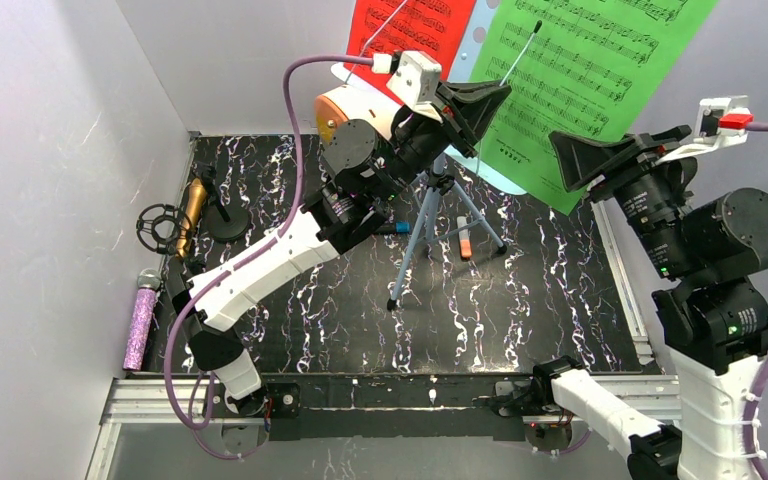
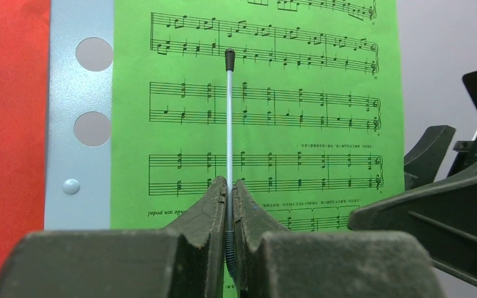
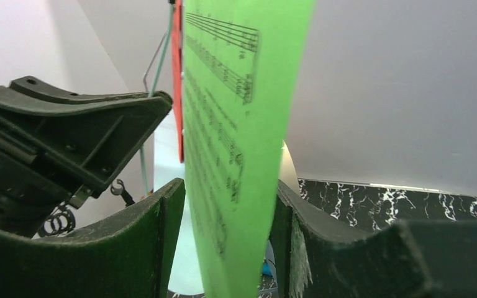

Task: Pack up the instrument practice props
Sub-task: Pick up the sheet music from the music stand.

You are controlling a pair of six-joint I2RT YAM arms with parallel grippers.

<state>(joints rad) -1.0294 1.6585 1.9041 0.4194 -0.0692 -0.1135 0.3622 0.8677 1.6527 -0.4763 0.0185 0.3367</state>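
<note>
Lying at far left, the sparkly purple silver-headed microphone (image 1: pixel 141 328) and gold metal microphone (image 1: pixel 192 215) wait unpacked; left gripper (image 2: pixel 228 186) clamps the thin silver retaining wire (image 2: pixel 228 118) of the pale-blue perforated music stand (image 2: pixel 68 93); green paper music sheet (image 3: pixel 236 124) stands between the parted fingers of right gripper (image 3: pixel 227 198); nothing looks packed.

Black marbled table (image 1: pixel 520 320), pale-blue tripod (image 1: pixel 441 186) standing, gold microphone (image 1: pixel 192 212), purple microphone (image 1: pixel 141 325), orange stick (image 1: pixel 465 243)

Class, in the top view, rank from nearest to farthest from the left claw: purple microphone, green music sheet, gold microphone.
1. green music sheet, right beside the left claw.
2. gold microphone, far left on the mat.
3. purple microphone, lower left by the wall.
</note>
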